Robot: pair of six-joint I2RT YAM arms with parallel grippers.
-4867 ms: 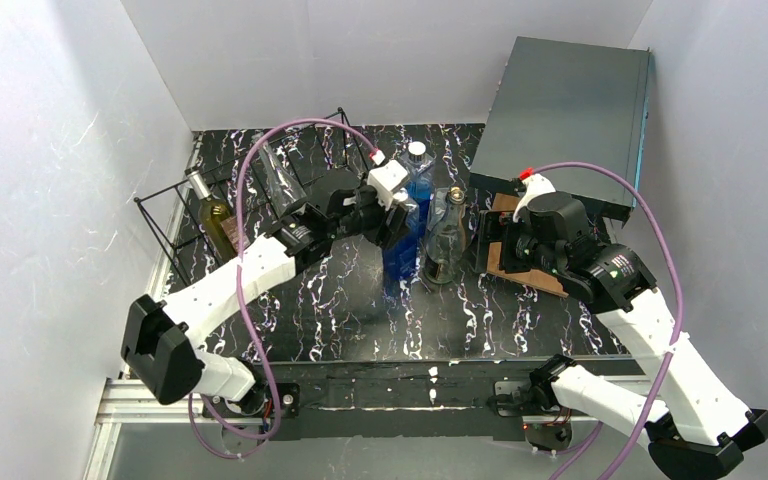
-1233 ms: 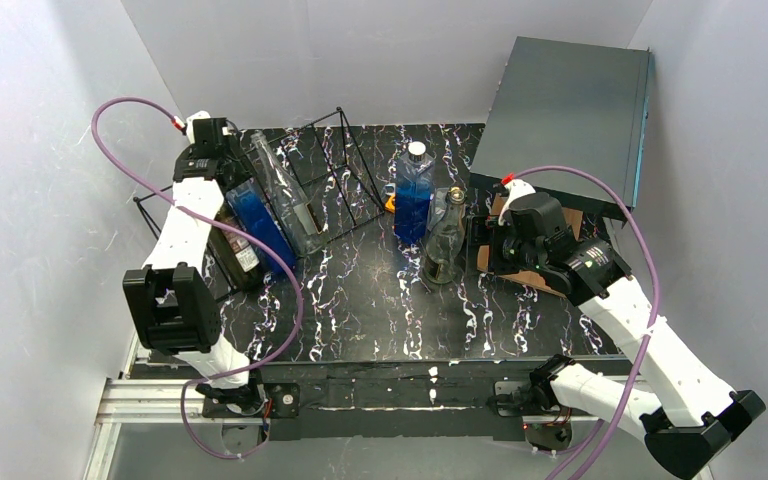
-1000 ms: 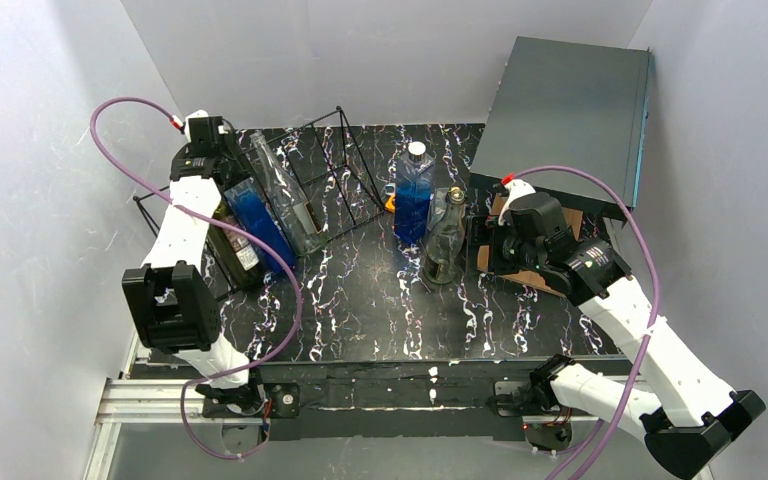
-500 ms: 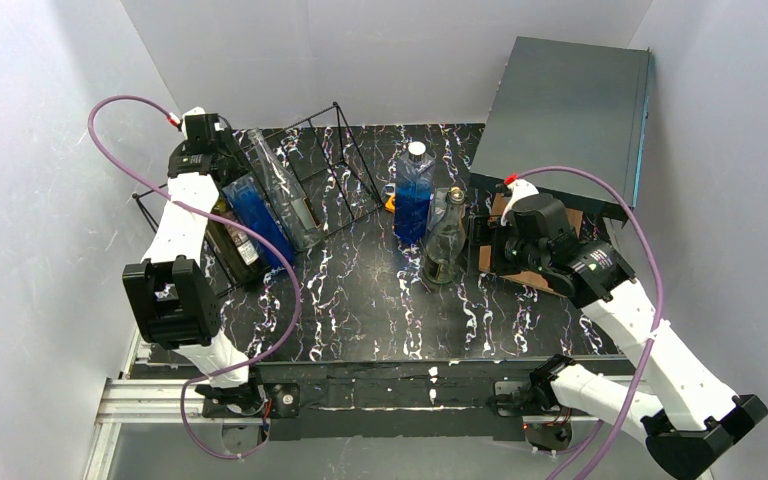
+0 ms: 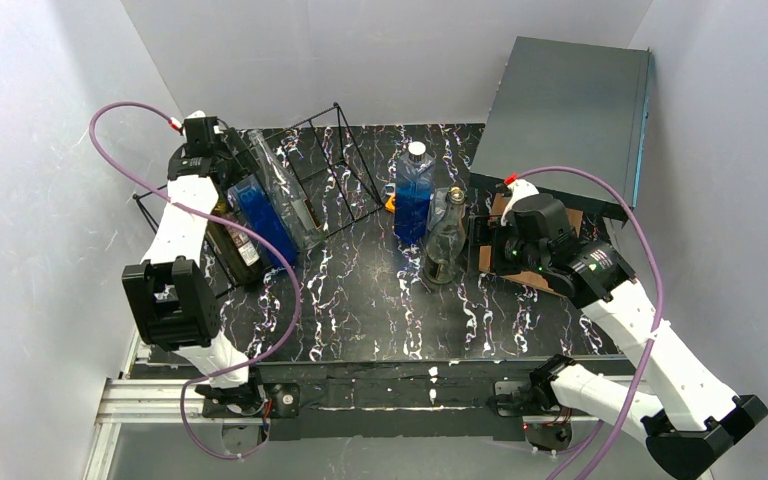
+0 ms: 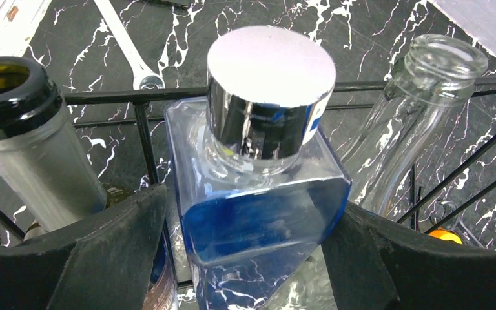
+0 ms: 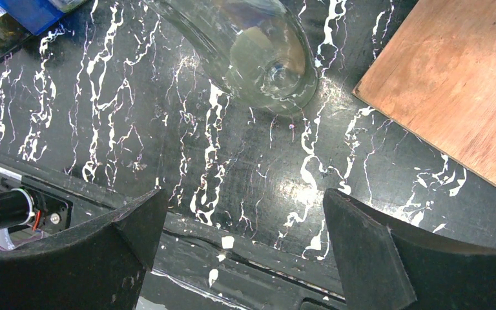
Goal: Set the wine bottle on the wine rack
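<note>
The black wire wine rack (image 5: 335, 160) stands at the back left. A blue square bottle (image 5: 260, 220) with a silver cap (image 6: 268, 97) lies tilted in it, between a dark green bottle (image 5: 232, 245) and a clear bottle (image 5: 285, 195). My left gripper (image 5: 222, 165) is at the blue bottle's neck end. In the left wrist view this gripper (image 6: 248, 206) is open, its fingers (image 6: 116, 245) flanking the bottle's shoulders with a gap on the left side. My right gripper (image 7: 242, 200) hangs open and empty over the table, beside a standing clear glass bottle (image 5: 444, 240).
A second blue bottle (image 5: 413, 195) stands upright mid-table behind the clear glass one. A dark grey box (image 5: 565, 115) fills the back right, with a brown board (image 7: 452, 84) on the table in front of it. White walls close in left and right.
My left gripper's jaws have spread apart from the blue square bottle, which stays lying in the rack. The right arm has barely moved.
</note>
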